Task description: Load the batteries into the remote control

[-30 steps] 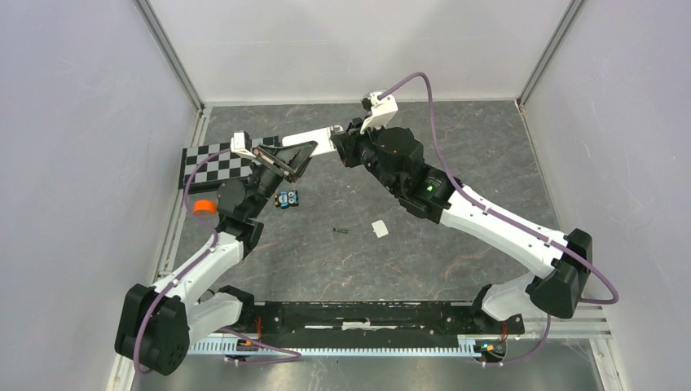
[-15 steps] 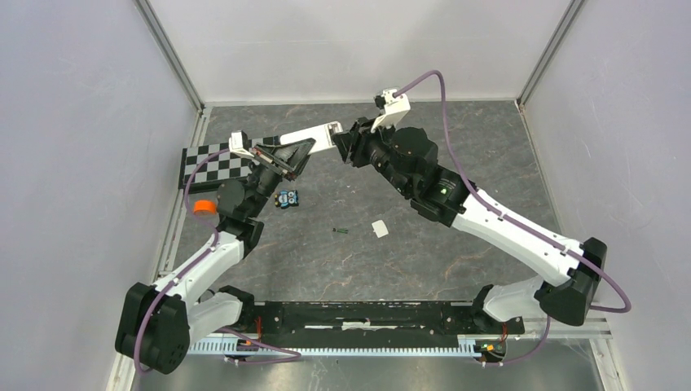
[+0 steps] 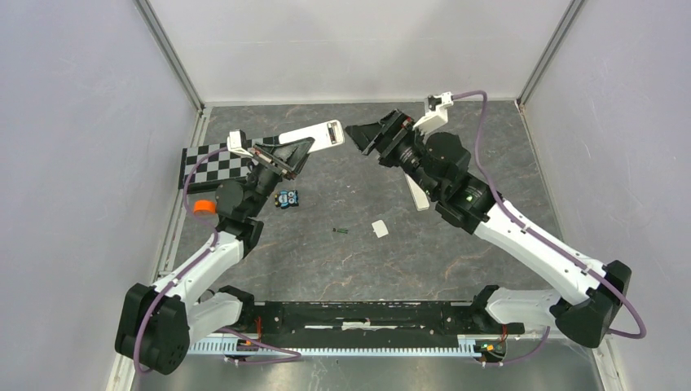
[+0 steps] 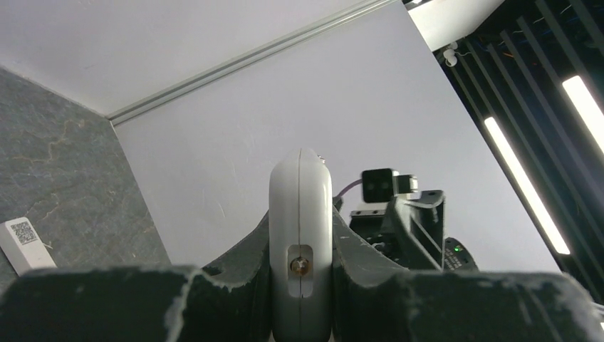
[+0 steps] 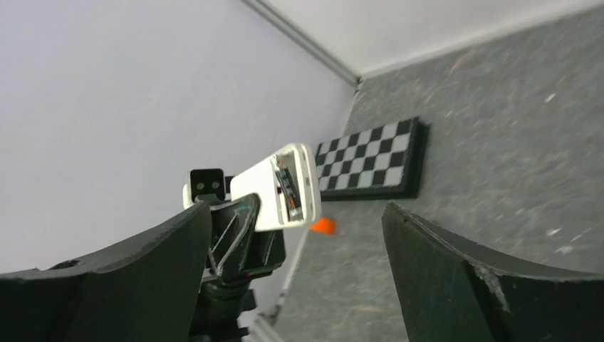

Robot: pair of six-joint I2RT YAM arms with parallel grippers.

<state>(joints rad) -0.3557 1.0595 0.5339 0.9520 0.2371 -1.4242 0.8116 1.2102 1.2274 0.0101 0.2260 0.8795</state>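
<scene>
Top external: L arm presents remote, R arm empty.
Grey stone-look table (image 3: 489, 155), pale walls round it. Left gripper (image 3: 297, 151) pinches the remote control (image 3: 319, 134) aloft at far centre, open bay facing the right gripper (image 3: 364, 134), prob. for loading access. Its jaws are spread wide, nothing between. One battery (image 3: 341, 231) lies loose mid-table, beside a small white piece (image 3: 380, 229).
</scene>
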